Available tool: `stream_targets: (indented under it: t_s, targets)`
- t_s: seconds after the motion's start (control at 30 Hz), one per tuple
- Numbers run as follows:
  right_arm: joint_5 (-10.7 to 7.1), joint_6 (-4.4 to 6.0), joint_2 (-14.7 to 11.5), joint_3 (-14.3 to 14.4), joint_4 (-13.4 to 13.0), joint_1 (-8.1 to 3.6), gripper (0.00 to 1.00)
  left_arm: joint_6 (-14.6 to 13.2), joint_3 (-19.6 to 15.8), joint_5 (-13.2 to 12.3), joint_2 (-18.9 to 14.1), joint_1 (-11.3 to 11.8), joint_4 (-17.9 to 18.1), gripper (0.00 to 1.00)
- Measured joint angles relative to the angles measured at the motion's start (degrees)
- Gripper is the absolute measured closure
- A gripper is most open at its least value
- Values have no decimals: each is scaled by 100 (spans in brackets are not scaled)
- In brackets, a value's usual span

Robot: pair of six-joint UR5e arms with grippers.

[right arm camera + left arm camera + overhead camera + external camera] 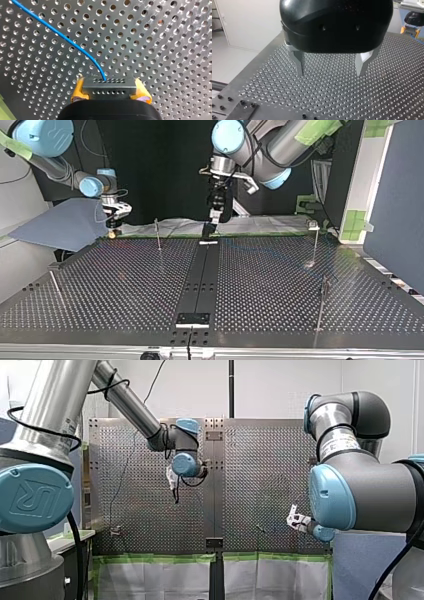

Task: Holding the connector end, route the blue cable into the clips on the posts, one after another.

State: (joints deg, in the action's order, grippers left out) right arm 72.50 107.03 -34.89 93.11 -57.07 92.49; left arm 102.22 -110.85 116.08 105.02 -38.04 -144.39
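Note:
My right gripper [109, 83] is shut on a grey connector block [110, 90], its yellow pads [78, 91] pressing on both ends. A thin blue cable [62, 37] leaves the connector's top and curves away over the perforated table [162, 50]. In the top view my right gripper [114, 222] hangs low at the table's far edge. My left gripper [330, 72] is open, its metal fingers [299, 62] wide apart over bare plate with nothing between them. It hangs above the table's perforated plate. Thin posts [158, 234] [316, 240] [322, 302] stand on the plate.
Another post [55, 287] stands at the top view's left. A dark centre strip [200, 280] with brackets runs across the table. My right gripper [412, 27] shows far ahead of my left fingers. Green-taped paper [155, 560] lines the front view's near edge.

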Motion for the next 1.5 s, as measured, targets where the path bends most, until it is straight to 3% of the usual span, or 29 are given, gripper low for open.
stream_targets:
  t_s: [0.13,0.47,0.77,1.03,1.23,1.4,1.5]
  targets:
    - [-9,-29,-90,-46,177,-13,100,16,-186,-54,-186,-1,50,0]
    - [43,-56,-594,-55,684,19,100,-5,-693,-178,-652,-2,250,0]
    - [153,-44,-1049,-56,887,40,100,-53,-1137,-174,-713,-22,582,0]
    - [218,-29,-1437,-41,1011,55,100,-60,-1522,-159,-716,-28,651,0]
    - [373,-3,-1569,171,908,104,100,-58,-1837,-151,-717,-27,645,0]
    - [402,-14,-1429,396,695,130,100,-63,-2074,-169,-717,-28,631,0]
    - [434,-72,-1284,496,562,144,100,-72,-2138,-164,-717,-30,571,0]
